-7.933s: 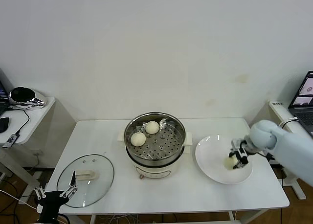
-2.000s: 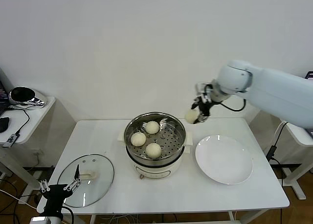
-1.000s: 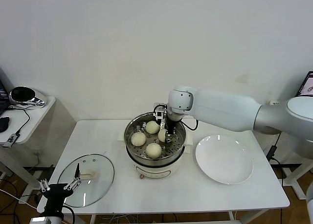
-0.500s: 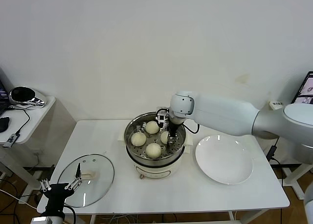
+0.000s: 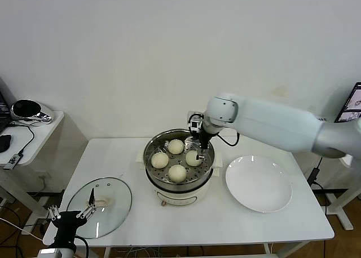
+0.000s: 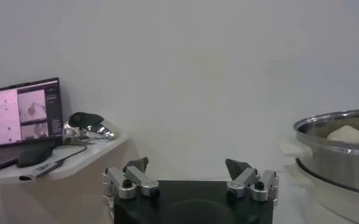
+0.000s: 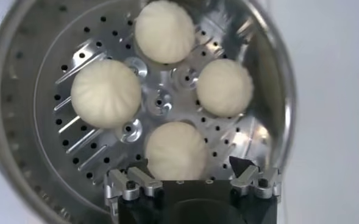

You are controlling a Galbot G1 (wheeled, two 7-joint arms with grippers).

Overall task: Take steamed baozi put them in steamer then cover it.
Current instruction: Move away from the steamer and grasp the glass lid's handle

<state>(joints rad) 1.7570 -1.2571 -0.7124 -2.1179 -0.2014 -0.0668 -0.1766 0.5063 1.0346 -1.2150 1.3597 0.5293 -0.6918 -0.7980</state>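
The steel steamer (image 5: 169, 186) stands mid-table on its cream base. Several cream-white baozi lie apart on its perforated tray (image 7: 161, 103), among them ones at the back (image 5: 176, 146), left (image 5: 159, 159) and front (image 5: 177, 173). My right gripper (image 5: 198, 143) hovers open just above the tray's right side, over the rightmost baozi (image 5: 192, 158), which shows free between the spread jaws in the right wrist view (image 7: 175, 152). The glass cover (image 5: 115, 213) lies flat at the table's front left, cream handle (image 5: 101, 202) up. My left gripper (image 5: 72, 216) waits open at its near edge, holding nothing.
A white plate (image 5: 258, 183) sits bare to the right of the steamer. A side table (image 5: 34, 135) with a shiny object stands at the far left, and a laptop (image 6: 22, 115) shows in the left wrist view. A wall runs behind the table.
My right gripper opened and let go of the fourth baozi on the tray, then rose a little toward the back right. The left arm stayed put.
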